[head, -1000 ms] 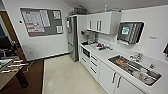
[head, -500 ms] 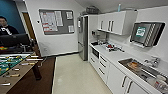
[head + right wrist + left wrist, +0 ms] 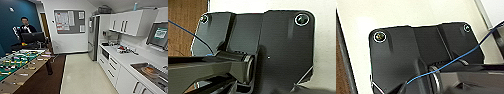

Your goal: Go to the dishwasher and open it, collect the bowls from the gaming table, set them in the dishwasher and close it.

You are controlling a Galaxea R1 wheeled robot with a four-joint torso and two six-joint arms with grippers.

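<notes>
I am in a kitchen room. A white counter (image 3: 130,58) with drawers runs along the right wall, and a dark built-in front (image 3: 105,53) sits in it near the far end. I cannot make out the dishwasher along this run. The bowls are out of view, and the gaming table is at the left. In the left wrist view the arm's dark plate hangs over pale floor (image 3: 398,12). In the right wrist view the plate hangs over the seam between brown floor (image 3: 185,25) and pale floor.
A table-football table (image 3: 22,62) with a green field and rods stands at the left on brown carpet (image 3: 47,82). A person (image 3: 25,28) with a control rig stands behind it. A steel fridge (image 3: 93,37) closes the counter's far end. A sink (image 3: 152,72) lies at the near right.
The camera has swung left: the counter and sink slid to the right, while the table-football table and the person came further into the picture.
</notes>
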